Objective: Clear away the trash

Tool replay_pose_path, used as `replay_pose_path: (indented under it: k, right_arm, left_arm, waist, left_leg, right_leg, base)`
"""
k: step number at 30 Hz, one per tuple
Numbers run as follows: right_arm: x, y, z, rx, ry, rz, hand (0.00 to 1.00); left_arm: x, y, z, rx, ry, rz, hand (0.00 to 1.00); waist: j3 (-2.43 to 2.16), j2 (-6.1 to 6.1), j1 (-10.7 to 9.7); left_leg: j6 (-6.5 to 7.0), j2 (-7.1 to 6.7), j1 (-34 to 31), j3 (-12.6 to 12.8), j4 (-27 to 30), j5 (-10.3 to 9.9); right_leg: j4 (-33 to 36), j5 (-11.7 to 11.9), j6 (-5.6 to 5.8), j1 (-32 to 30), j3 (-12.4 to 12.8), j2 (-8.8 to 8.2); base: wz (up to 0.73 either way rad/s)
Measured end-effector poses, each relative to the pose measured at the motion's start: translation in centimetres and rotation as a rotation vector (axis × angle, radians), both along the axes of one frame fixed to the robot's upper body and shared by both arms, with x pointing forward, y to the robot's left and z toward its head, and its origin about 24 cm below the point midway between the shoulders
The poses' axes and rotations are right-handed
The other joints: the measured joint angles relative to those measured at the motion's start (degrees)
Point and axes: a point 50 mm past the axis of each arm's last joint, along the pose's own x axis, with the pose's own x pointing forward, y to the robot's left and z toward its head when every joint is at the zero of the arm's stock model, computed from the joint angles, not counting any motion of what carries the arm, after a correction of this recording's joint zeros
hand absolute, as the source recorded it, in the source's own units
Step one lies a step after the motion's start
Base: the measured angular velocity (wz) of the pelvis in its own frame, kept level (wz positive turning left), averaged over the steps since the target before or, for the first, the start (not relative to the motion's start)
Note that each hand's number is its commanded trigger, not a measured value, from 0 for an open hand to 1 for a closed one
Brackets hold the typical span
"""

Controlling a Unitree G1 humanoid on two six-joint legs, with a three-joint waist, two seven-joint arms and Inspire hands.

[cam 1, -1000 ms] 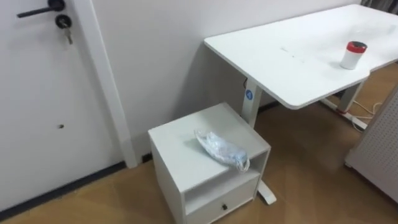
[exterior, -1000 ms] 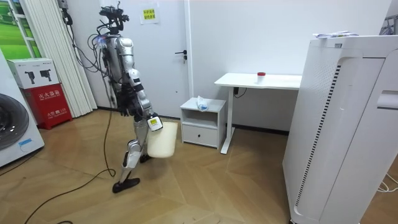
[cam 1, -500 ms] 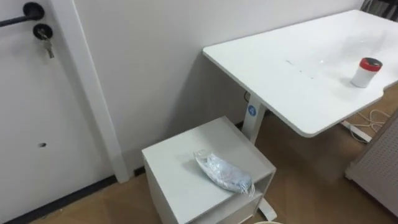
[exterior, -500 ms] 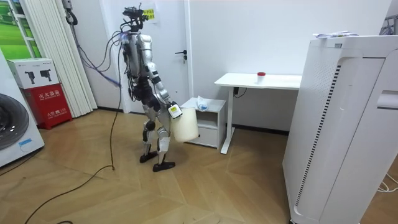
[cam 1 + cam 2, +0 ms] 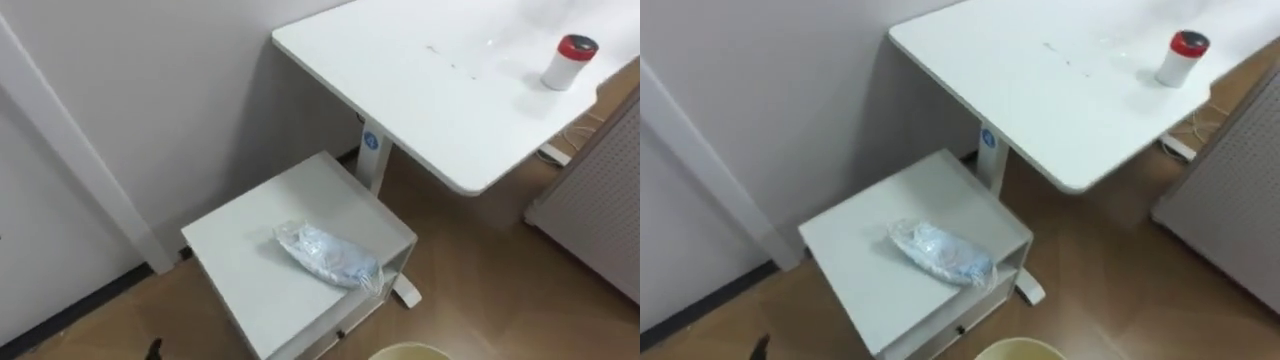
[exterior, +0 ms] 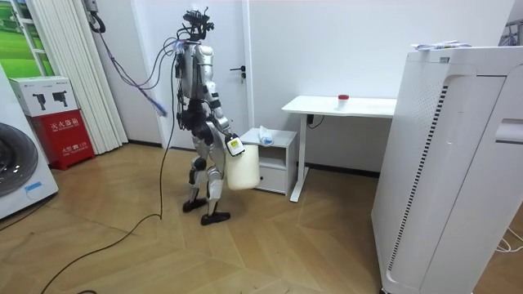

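Note:
A crumpled clear plastic bag [image 5: 328, 257] [image 5: 940, 254] lies on top of a low white cabinet [image 5: 250, 270], near its right front corner. In the room view I stand close before that cabinet [image 6: 276, 159], facing it. My right hand [image 6: 233, 147] hangs low by my thigh, shut on a cream waste bin [image 6: 243, 167]. The bin's rim [image 5: 412, 352] shows at the bottom edge of the eye views. A dark bit of my left hand [image 5: 153, 349] pokes in at the lower left, well short of the bag.
A white desk [image 5: 400, 80] stands right of the cabinet, its leg [image 5: 378, 160] close beside it, with a red-capped white container [image 5: 568, 62] on top. A white perforated unit [image 5: 600, 200] stands at the right. Wall and door frame [image 5: 70, 170] are behind.
I have walked up to the cabinet with the bin in my right hand, and the eye view now looks down on it from closer. The bag has not moved.

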Motion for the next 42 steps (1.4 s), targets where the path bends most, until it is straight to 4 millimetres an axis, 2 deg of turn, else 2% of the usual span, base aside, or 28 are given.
replay_pose_path:
  k: [1, 3, 5, 7, 10, 13, 18, 25, 28, 31, 34, 38, 42]
  right_arm:
    - [0.8, 0.1, 0.2, 0.009, -0.017, 0.006, 1.0]
    - [1.8, 0.2, 0.6, 0.021, -0.051, 0.014, 1.0]
    - [2.3, 0.2, 0.8, 0.029, -0.068, 0.003, 1.0]
    - [2.6, -0.1, 0.9, 0.047, -0.083, -0.056, 1.0]
    - [2.6, -1.3, 1.3, 0.045, -0.102, -0.119, 1.0]
    - [2.6, -2.2, 1.6, 0.054, -0.122, -0.192, 1.0]
    - [2.6, -2.7, 1.8, 0.039, -0.13, -0.208, 1.0]
    - [1.4, -3.9, 1.8, -0.013, -0.099, -0.266, 1.0]
    - [1.4, -3.7, 1.7, -0.001, -0.101, -0.282, 1.0]
    - [1.5, -3.5, 1.7, 0.004, -0.104, -0.281, 1.0]
    - [1.5, -3.3, 1.6, 0.019, -0.105, -0.292, 1.0]
    - [1.7, -3.1, 1.7, 0.03, -0.103, -0.275, 1.0]
    - [1.8, -3.4, 1.8, 0.034, -0.109, -0.27, 1.0]
  left_arm:
    - [0.8, -0.1, 0.6, 0.013, -0.036, 0.005, 0.0]
    - [1.5, 0.1, 1.2, 0.047, -0.07, 0.011, 0.0]
    - [2.5, 0.2, 2.2, 0.066, -0.12, 0.019, 0.0]
    - [4.2, 0.2, 3.8, 0.095, -0.197, 0.026, 0.0]
    - [5.3, 0.2, 5.1, 0.108, -0.254, 0.042, 0.0]
    - [7.4, 0.4, 7.6, 0.154, -0.354, 0.055, 0.0]
    - [8.2, 0.8, 8.9, 0.222, -0.411, 0.055, 0.0]
    - [9.2, 0.4, 10.2, 0.26, -0.469, 0.053, 0.0]
    - [9.7, 0.5, 11.2, 0.311, -0.505, 0.034, 0.0]
    - [10.2, 0.0, 11.7, 0.327, -0.52, 0.014, 0.0]
    - [10.9, -0.5, 12.1, 0.378, -0.52, -0.035, 0.0]
    - [11.0, -0.3, 12.0, 0.435, -0.5, -0.072, 0.0]
    - [11.2, 0.4, 12.5, 0.536, -0.503, -0.122, 0.0]
  waist:
    - [0.02, -0.46, 0.38]
    - [0.26, 0.14, 0.03]
    - [0.29, 1.17, -1.29]
    - [1.01, 2.64, -3.11]
    - [1.04, 3.88, -4.57]
    - [1.03, 4.2, -6.01]
    - [1.05, 4.42, -9.11]
    - [1.07, 4.41, -10.28]
    - [1.36, 4.27, -10.94]
    - [1.61, 4.0, -11.06]
    - [1.83, 4.13, -11.29]
    - [2.54, 4.51, -12.38]
    - [2.63, 4.46, -12.84]
  left_leg:
    - [0.21, 0.05, -0.67, 1.75, 0.76, -0.12]
    - [0.56, -0.09, -1.52, 1.71, 2.27, -0.4]
    - [0.94, -0.08, -2.85, 1.68, 2.97, -1.03]
    - [1.55, 0.0, -4.87, 1.69, 3.67, -1.78]
    - [1.73, -0.02, -7.12, 2.08, 5.2, -1.97]
    - [1.23, 0.11, -10.83, 2.87, 7.67, -1.99]
    - [0.7, 0.22, -13.09, 2.23, 8.14, -1.18]
    - [0.7, 1.43, -16.51, 2.02, 9.48, -0.93]
    - [0.6, 2.91, -19.06, 2.87, 11.83, -1.91]
    - [0.34, 3.1, -19.92, 3.19, 12.64, -2.43]
    - [0.15, 4.04, -20.8, 3.23, 13.98, -3.23]
    - [0.03, 5.02, -21.38, 3.32, 15.48, -4.36]
    - [0.02, 4.93, -23.69, 3.93, 16.99, -5.09]
  right_leg:
    - [1.45, -0.21, 0.09, -1.96, -1.58, -0.54]
    - [1.97, 0.38, -0.6, -3.46, -3.94, -0.77]
    - [3.16, 0.38, -0.62, -5.06, -4.14, -0.83]
    - [6.11, 0.35, -0.69, -7.97, -4.08, -0.81]
    - [8.75, 0.31, -0.83, -11.23, -3.54, -1.01]
    - [12.14, -0.1, -1.32, -16.24, -3.53, -1.35]
    - [12.86, 0.37, -1.66, -18.75, -3.49, -0.9]
    - [13.41, 1.11, -2.86, -21.83, -3.33, 0.58]
    - [15.04, 0.84, -3.41, -24.63, -3.11, 1.33]
    - [16.03, 0.57, -3.58, -25.96, -2.45, 1.67]
    - [16.64, 0.27, -3.83, -26.61, -2.48, 2.28]
    - [17.17, -0.19, -3.91, -26.99, -2.43, 3.01]
    - [19.57, -0.99, -3.73, -30.18, -1.29, 3.07]
  base:
    - [-0.53]
    - [-0.5]
    - [-0.26]
    - [-0.09]
    - [-0.13]
    - [-0.17]
    - [-0.08]
    - [-0.05]
    - [-0.18]
    - [-0.13]
    - [-0.09]
    - [-0.1]
    - [-0.06]
